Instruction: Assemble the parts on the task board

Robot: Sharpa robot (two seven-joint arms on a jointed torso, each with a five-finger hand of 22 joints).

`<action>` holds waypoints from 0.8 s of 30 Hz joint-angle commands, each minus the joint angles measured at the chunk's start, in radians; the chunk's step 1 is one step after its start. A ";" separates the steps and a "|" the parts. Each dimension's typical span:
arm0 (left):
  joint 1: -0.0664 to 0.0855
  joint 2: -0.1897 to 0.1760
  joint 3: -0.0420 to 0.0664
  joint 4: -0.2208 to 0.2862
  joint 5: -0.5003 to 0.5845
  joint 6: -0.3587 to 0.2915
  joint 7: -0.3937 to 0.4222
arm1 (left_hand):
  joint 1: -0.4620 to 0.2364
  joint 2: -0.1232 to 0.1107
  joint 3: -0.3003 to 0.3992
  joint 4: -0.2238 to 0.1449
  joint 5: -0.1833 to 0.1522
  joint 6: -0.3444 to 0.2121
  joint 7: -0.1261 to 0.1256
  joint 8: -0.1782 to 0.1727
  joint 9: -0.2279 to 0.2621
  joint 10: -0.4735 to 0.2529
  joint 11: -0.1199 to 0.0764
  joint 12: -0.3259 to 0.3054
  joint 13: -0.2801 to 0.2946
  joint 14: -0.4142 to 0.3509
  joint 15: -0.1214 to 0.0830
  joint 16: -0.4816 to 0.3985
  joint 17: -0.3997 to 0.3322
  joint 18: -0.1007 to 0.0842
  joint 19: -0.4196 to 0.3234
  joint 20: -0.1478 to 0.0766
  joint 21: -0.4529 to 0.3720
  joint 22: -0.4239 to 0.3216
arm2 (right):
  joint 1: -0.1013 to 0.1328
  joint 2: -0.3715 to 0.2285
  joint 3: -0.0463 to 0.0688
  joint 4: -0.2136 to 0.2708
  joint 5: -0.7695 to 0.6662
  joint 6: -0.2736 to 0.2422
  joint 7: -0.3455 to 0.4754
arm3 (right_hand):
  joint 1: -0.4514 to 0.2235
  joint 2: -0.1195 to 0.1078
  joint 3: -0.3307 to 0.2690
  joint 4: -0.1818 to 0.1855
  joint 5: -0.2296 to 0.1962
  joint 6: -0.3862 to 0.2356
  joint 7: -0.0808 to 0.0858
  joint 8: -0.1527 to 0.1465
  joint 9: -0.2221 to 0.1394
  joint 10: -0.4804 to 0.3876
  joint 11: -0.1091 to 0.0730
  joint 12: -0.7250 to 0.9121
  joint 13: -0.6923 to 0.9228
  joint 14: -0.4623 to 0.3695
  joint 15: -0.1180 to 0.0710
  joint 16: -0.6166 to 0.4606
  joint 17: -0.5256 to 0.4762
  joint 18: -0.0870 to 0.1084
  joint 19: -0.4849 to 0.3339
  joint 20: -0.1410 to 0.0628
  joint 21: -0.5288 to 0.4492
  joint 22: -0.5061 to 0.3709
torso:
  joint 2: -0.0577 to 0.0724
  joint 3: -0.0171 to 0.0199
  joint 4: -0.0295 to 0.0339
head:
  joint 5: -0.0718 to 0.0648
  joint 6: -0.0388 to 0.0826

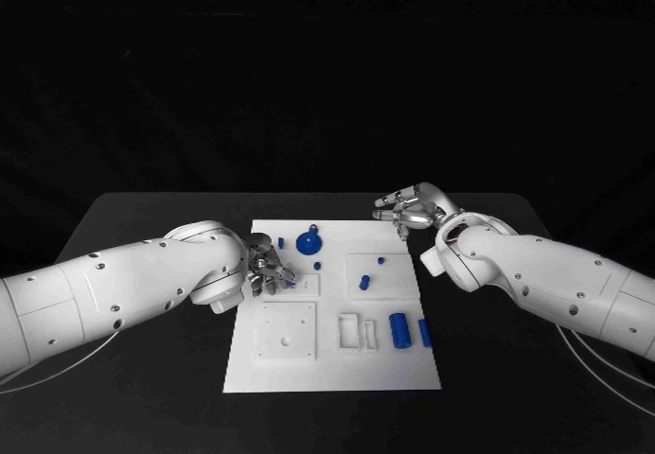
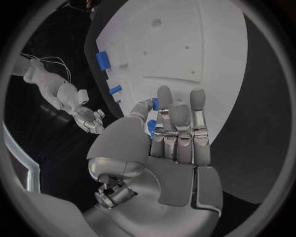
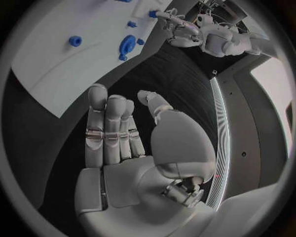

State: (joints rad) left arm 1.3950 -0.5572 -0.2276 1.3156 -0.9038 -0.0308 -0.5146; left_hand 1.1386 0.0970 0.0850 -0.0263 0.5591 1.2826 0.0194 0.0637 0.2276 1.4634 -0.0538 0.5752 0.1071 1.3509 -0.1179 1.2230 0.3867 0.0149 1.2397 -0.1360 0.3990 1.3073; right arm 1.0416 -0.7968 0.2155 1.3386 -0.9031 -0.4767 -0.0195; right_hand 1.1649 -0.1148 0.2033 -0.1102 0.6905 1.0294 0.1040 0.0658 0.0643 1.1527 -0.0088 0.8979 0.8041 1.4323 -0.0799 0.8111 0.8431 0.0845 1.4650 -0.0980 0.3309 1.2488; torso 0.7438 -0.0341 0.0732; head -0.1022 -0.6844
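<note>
The white task board (image 1: 334, 364) lies in the middle of the black table. My left hand (image 1: 266, 270) is over the board's left edge and pinches a small blue part (image 2: 155, 103) between thumb and fingers; the same part (image 3: 152, 14) shows at its fingertips in the right wrist view. My right hand (image 1: 414, 210) hovers at the board's far right corner, fingers apart and holding nothing. On the board lie a round blue knob (image 1: 309, 243), a blue peg (image 1: 364, 281), and two blue cylinders (image 1: 400, 329) near the right edge.
A raised white square block (image 1: 290, 331) and a white slotted holder (image 1: 358, 331) sit on the near half of the board. Smaller blue pieces (image 1: 281, 242) lie near the knob. Bare black table (image 1: 150, 227) surrounds the board on every side.
</note>
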 commanded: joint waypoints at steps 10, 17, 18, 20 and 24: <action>0.011 -0.008 0.024 0.001 0.032 0.074 0.014 | 0.006 0.002 0.175 -0.190 0.005 0.006 -0.002 0.002 0.023 0.051 -0.008 0.000 -0.004 0.001 0.001 0.003 0.004 -0.002 -0.016 0.002 0.014 0.022 | -0.001 0.001 0.000 0.000 0.002 0.014 0.007 | -0.010 0.000 0.004 0.004 0.006 0.002 0.003 -0.004 -0.002 -0.005 -0.003 0.003 0.001 0.004 -0.001 -0.003 0.001 0.019 0.041 -0.001 0.005 -0.002 | 0.002 0.0008 -0.0015 | 0.001 0.001; 0.031 0.006 0.033 -0.044 0.072 0.214 0.015 | 0.009 0.009 0.176 -0.201 0.008 -0.006 -0.002 0.003 0.096 0.051 -0.008 -0.009 -0.006 -0.005 0.002 -0.002 0.006 -0.002 -0.028 0.001 0.024 0.022 | -0.001 0.003 0.000 -0.001 0.002 0.013 0.007 | -0.010 0.000 0.004 0.004 0.006 0.002 0.003 -0.004 -0.002 -0.005 -0.003 0.003 0.001 0.004 -0.001 -0.003 0.001 0.019 0.041 -0.001 0.005 -0.002 | 0.003 0.0010 -0.0036 | 0.002 0.000; 0.033 0.011 0.033 -0.052 0.074 0.235 0.014 | 0.009 0.009 0.177 -0.204 0.013 -0.006 -0.003 0.003 0.103 0.050 -0.008 -0.009 -0.006 -0.006 0.001 -0.001 0.006 -0.002 -0.029 0.001 0.025 0.022 | -0.001 0.003 0.000 -0.001 0.002 0.013 0.007 | -0.010 0.000 0.004 0.004 0.006 0.002 0.003 -0.004 -0.002 -0.005 -0.003 0.003 0.001 0.004 -0.001 -0.003 0.001 0.019 0.041 -0.001 0.005 -0.002 | 0.004 0.0010 -0.0039 | 0.003 -0.001; 0.039 0.023 0.034 -0.072 0.077 0.281 0.009 | 0.007 0.010 0.180 -0.211 0.021 -0.009 -0.002 0.003 0.126 0.051 -0.009 -0.012 -0.006 -0.008 0.001 0.000 0.007 -0.002 -0.033 0.000 0.031 0.022 | -0.001 0.005 0.000 -0.001 0.002 0.013 0.007 | -0.010 0.000 0.004 0.004 0.006 0.002 0.003 -0.004 -0.002 -0.005 -0.003 0.003 0.001 0.004 -0.001 -0.003 0.001 0.019 0.041 -0.001 0.005 -0.002 | 0.003 0.0009 -0.0041 | 0.003 -0.002; 0.047 0.049 0.035 -0.115 0.079 0.360 -0.006 | -0.003 0.005 0.188 -0.224 0.067 -0.006 -0.005 0.003 0.159 0.050 -0.011 -0.010 -0.005 -0.009 0.001 0.004 0.010 0.000 -0.037 0.000 0.040 0.023 | -0.001 0.008 0.000 -0.003 0.002 0.013 0.007 | -0.010 0.000 0.004 0.004 0.006 0.002 0.003 -0.004 -0.002 -0.005 -0.003 0.003 0.001 0.004 -0.001 -0.003 0.001 0.019 0.041 -0.001 0.005 -0.002 | 0.004 0.0005 -0.0041 | 0.005 -0.005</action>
State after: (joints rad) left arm 1.4385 -0.5163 -0.1938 1.2116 -0.8490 0.1980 -0.5144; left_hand 1.1353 0.0988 0.0750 -0.0468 0.6179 1.2791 0.0157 0.0627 0.3801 1.4653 -0.0555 0.5683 0.1018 1.3522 -0.1162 1.2230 0.3955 0.0149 1.2094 -0.1343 0.4355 1.3079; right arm 1.0412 -0.7908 0.2155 1.3358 -0.9009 -0.4761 -0.0192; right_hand 1.1649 -0.1147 0.2033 -0.1102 0.6904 1.0293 0.1040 0.0658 0.0643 1.1528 -0.0087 0.8979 0.8039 1.4323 -0.0799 0.8112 0.8428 0.0845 1.4650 -0.0980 0.3309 1.2488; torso 0.7471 -0.0331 0.0694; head -0.0984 -0.6877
